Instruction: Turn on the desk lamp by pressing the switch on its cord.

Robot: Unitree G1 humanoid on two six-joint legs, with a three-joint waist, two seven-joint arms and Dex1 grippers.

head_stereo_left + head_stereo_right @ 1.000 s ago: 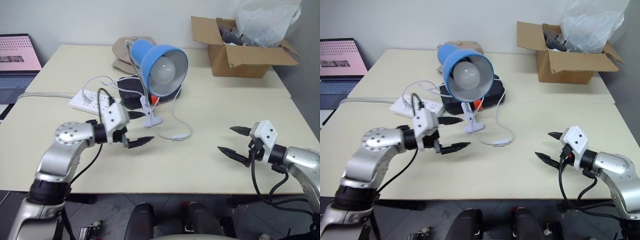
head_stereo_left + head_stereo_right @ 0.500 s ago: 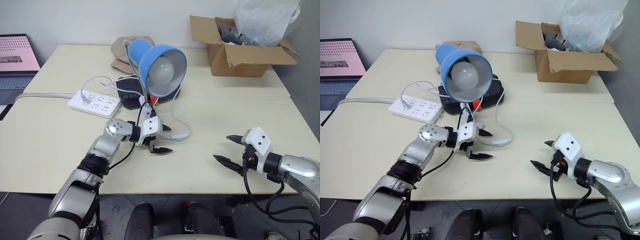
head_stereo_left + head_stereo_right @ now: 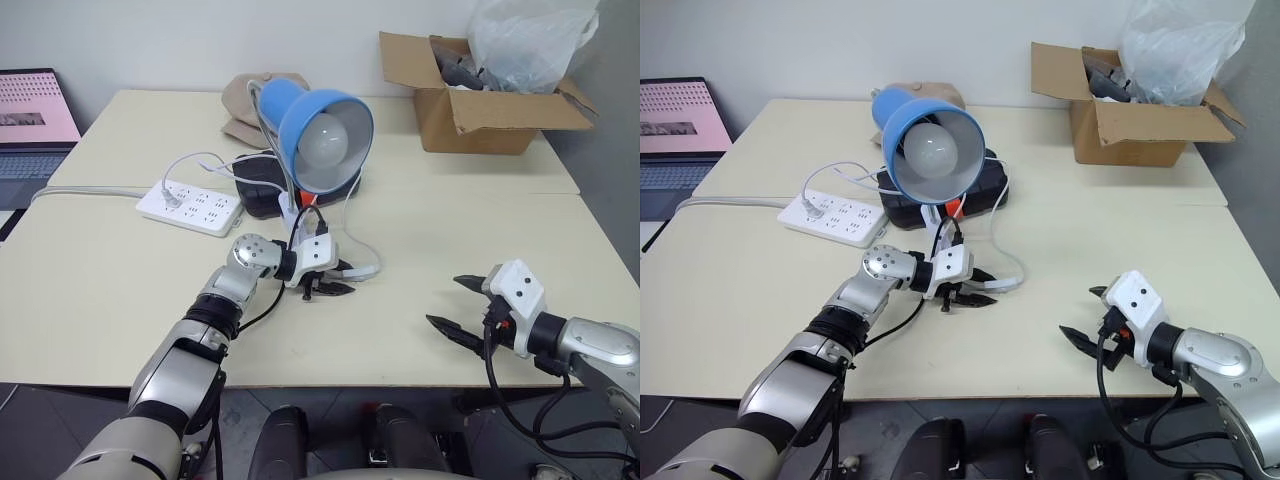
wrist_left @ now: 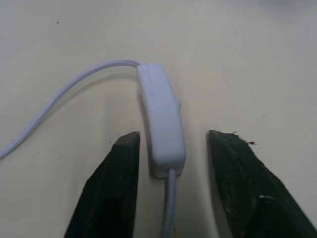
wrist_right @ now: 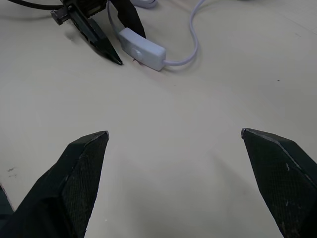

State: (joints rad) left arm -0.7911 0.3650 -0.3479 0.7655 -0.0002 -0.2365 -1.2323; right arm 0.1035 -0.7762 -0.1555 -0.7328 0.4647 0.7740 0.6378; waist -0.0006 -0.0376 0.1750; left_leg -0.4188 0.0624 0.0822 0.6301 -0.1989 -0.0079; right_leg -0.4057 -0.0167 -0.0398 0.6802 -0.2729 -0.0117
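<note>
On the near table, head views:
- Desk lamp [image 3: 325,140]: standing on its clip base toward the far middle of the table [image 3: 90,290], bulb not glowing, so not yet on.
- Cord [image 3: 1008,262]: running down from the lamp toward the near side, passing through the switch.
- Left gripper [image 3: 335,278]: down at the table just near of the lamp, narrowed around the switch on the cord.
- Right gripper [image 3: 462,303]: well apart to the right, spread wide, holding nothing.

Left wrist view:
- Switch [image 4: 161,118]: flat on the table, lying lengthwise between the two black fingers [image 4: 116,186].
- Grip: narrow, a slim gap on either side; contact not certain.

Right wrist view:
- Switch [image 5: 142,48]: bracketed by the left gripper's tips.

Progress:
- Done: switch reached and framed.
- Left: the squeeze itself, then a lit bulb as proof.
</note>
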